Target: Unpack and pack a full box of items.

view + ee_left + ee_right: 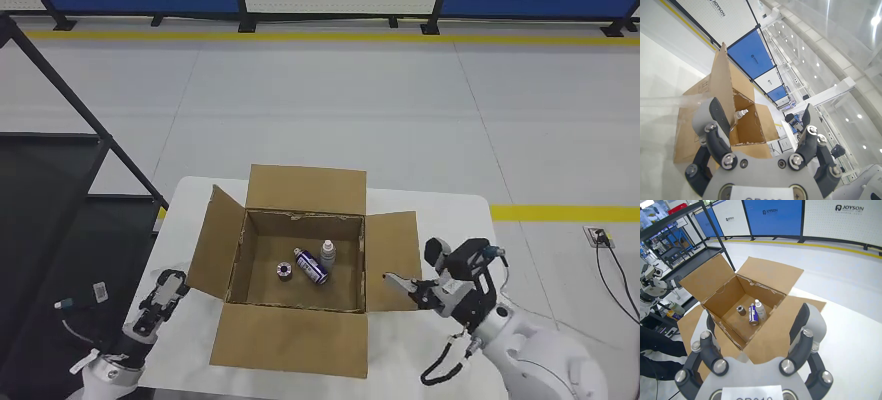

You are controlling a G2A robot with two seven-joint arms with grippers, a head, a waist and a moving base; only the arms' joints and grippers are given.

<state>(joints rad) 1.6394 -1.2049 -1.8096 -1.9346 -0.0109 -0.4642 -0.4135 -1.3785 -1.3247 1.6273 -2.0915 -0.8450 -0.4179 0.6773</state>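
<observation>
Both open & empty — left gripper (pixel 762 106), right gripper (pixel 756 313); blue can (pixel 311 267) lies flat in box (pixel 300 340), axis diagonal.

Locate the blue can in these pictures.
In the top view the blue can lies on its side on the floor of the open box, between the white bottle and the small metal ring.

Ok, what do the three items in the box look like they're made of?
Small cylinder: likely metal, dull grey sheen, slotted top. Blue can: probably thin metal, glossy printed wrap, shiny end rim. White spray bottle: looks like plastic, matte white body and cap. The box itself: brown cardboard, ragged torn edges.
</observation>
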